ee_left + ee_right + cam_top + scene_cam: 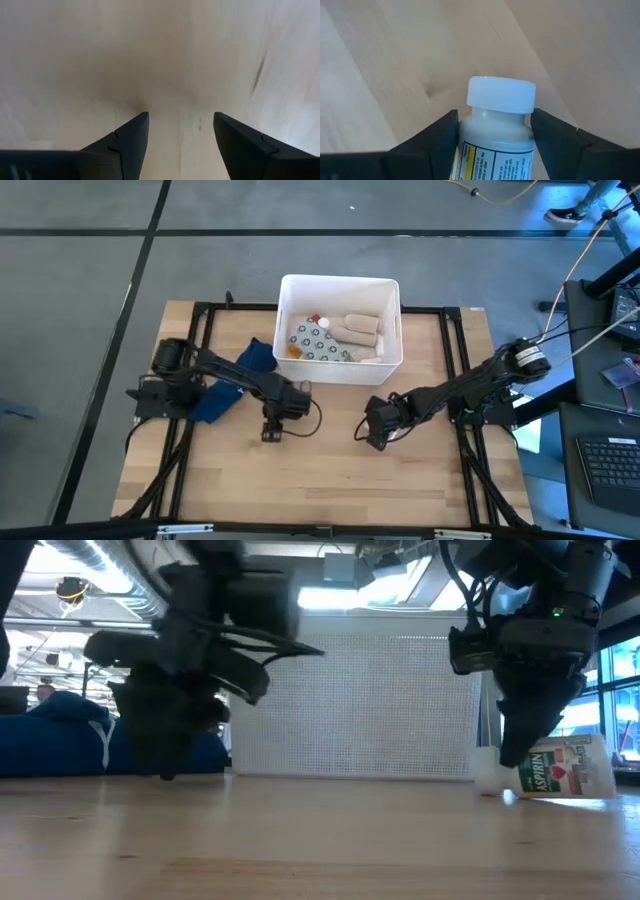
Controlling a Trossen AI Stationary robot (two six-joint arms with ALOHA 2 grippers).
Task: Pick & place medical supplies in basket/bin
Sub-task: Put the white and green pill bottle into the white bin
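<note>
The right gripper [492,145] is low on the worktop [330,480], near and right of the white bin [340,285], its fingers [437,137] clamped on a white aspirin bottle [497,125] (lying on its side). The left gripper [180,140] hovers over bare wood, fingers [132,137] parted and holding nothing. Beige rolls [362,328] and a ring-patterned packet [312,340] lie in the bin; a blue cloth [228,385] lies to its left.

Blue cloth [232,383]: crumpled, on the table [330,470], left half, nearer the far edge. Keyboard [610,465]: dark, on a desk beyond the table's right edge. Cables [585,255]: orange and white, trailing past the far right corner.
</note>
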